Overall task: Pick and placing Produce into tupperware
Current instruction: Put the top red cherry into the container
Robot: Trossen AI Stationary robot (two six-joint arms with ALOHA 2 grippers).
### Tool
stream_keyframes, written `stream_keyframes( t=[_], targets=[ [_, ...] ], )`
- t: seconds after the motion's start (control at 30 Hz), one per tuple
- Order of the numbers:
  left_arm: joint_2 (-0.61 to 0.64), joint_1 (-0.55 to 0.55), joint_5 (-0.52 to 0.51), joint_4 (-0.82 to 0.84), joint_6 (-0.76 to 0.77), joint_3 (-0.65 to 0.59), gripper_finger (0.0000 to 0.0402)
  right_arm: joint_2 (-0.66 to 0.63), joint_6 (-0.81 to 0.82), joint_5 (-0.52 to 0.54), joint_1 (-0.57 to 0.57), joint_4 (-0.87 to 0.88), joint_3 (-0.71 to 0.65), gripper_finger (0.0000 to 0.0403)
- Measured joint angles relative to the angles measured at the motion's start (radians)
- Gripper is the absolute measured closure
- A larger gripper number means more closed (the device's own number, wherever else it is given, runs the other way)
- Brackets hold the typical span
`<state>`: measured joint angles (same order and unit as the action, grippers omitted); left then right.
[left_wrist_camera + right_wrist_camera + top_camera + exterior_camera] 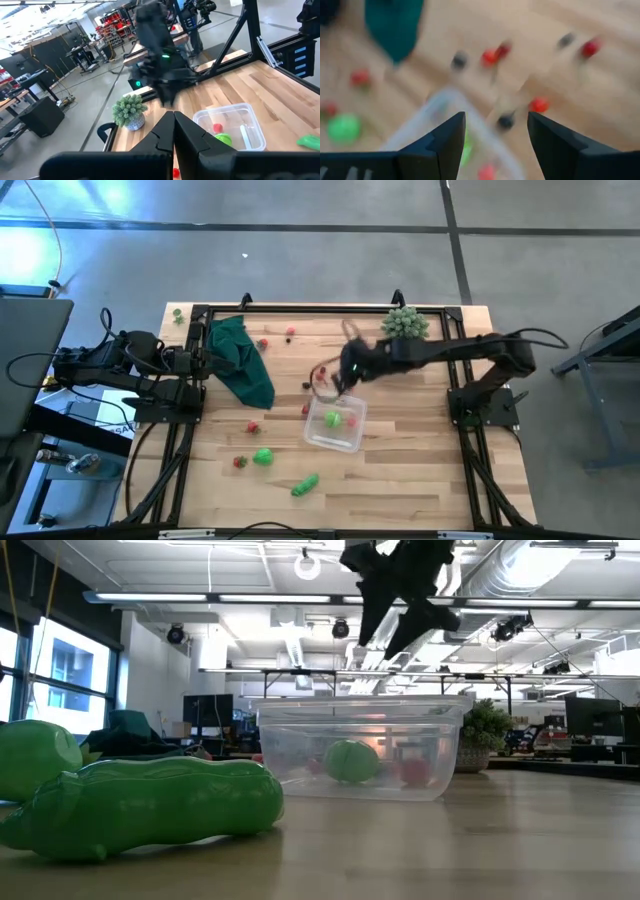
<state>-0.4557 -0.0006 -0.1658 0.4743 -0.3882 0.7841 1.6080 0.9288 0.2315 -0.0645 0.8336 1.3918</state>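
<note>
Right hand (492,132) spread open and empty, raised over the far edge of the tupperware (336,426) at mid-surface. Tupperware holds green and red produce (350,760); more lies scattered. Left hand (174,131) closed, empty, parked at left edge

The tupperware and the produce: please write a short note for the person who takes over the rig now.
Right gripper: fingers open, empty, raised beside the tupperware.
Left gripper: fingers shut, waiting at the table's left edge.
Done: a green piece and a red piece lie in the tupperware.
Left: the green pod, the round green piece and the small red berries scattered on the table, some near the green cloth.
</note>
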Motion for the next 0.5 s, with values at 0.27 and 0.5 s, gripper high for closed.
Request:
stream_keyframes(
  t=[0.27,0.5],
  targets=[
    [0.0,0.0,0.0,0.0,0.0,0.0,0.0401,0.033,-0.037,-0.074,-0.244,-0.052,0.001,0.0197],
    [0.0,0.0,0.0,0.0,0.0,0.0,0.0401,0.163,-0.054,-0.158,-0.336,-0.069,0.0,0.0197]
  ],
)
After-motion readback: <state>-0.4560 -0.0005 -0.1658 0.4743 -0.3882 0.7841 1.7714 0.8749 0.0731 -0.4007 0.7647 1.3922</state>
